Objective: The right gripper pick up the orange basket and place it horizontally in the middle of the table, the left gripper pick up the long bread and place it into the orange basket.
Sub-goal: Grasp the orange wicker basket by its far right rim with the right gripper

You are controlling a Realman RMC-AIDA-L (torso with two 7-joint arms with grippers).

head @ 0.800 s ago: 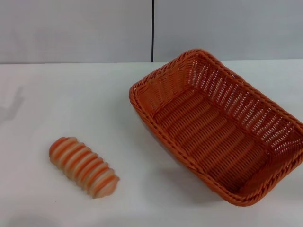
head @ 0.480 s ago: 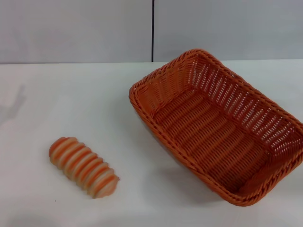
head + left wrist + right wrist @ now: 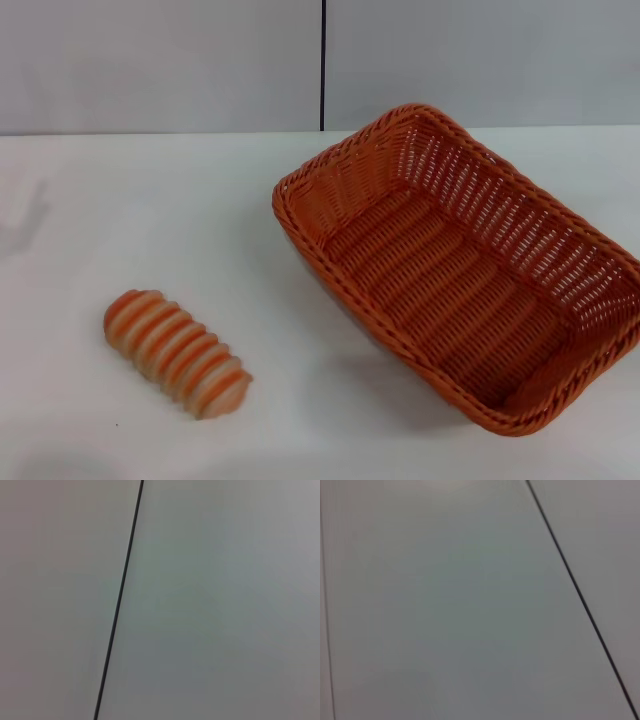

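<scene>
The orange basket lies on the right half of the white table, set at an angle with its long side running from mid-back to front right, and nothing is inside it. The long bread, ribbed in orange and cream, rests on the table at the front left, also at a slant. Neither gripper shows in the head view. Both wrist views show only grey wall panels with a dark seam.
A grey wall with a vertical dark seam stands behind the table. A faint shadow falls on the table at the far left edge.
The faint shadow at the table's far left edge shifts slightly. The basket and the bread stay where they were.
</scene>
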